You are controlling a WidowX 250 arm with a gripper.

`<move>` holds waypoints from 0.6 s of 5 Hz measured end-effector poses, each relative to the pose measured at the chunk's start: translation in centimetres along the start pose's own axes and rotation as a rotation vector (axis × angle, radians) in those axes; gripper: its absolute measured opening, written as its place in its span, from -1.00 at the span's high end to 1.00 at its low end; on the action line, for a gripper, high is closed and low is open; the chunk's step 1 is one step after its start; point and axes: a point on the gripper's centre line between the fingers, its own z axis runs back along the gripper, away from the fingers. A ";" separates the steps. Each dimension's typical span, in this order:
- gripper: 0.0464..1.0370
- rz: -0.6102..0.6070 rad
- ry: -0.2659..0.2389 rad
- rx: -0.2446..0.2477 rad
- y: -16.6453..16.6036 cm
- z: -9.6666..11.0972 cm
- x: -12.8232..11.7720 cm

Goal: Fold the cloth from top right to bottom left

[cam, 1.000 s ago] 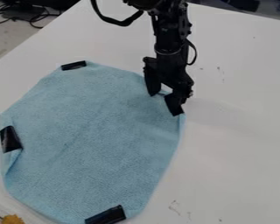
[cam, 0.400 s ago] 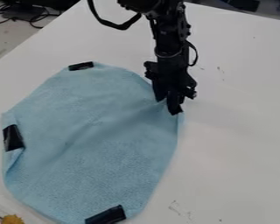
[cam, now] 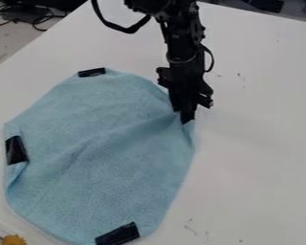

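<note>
We locate the light blue cloth (cam: 104, 158) on the white bench (cam: 257, 158), left of the centre of the camera view, spread mostly flat with a rounded outline. Taking the cloth as the dial, we find the gripper (cam: 187, 118) at 2 o'clock, pointing down at the cloth's edge. Its jaws are clenched on the cloth, with the material gathered at the tips. A shallow crease runs from the grasp point toward 8 o'clock. We note three black patches on the cloth's margin: the first (cam: 92, 72) near 12 o'clock, the second (cam: 16, 150) at 9 o'clock, beside a narrow turned-over edge, and the third (cam: 118, 234) near 6 o'clock. The black arm (cam: 183, 45) enters from 12 o'clock of the view. We see a yellow-orange item (cam: 14, 240) at the view's 7 o'clock corner.
</note>
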 end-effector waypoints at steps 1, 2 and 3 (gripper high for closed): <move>0.93 0.077 -0.021 0.064 2.4 2.4 -1.2; 0.96 0.142 -0.103 0.144 3.6 7.8 -1.3; 0.96 0.249 -0.139 0.152 5.5 10.3 -3.3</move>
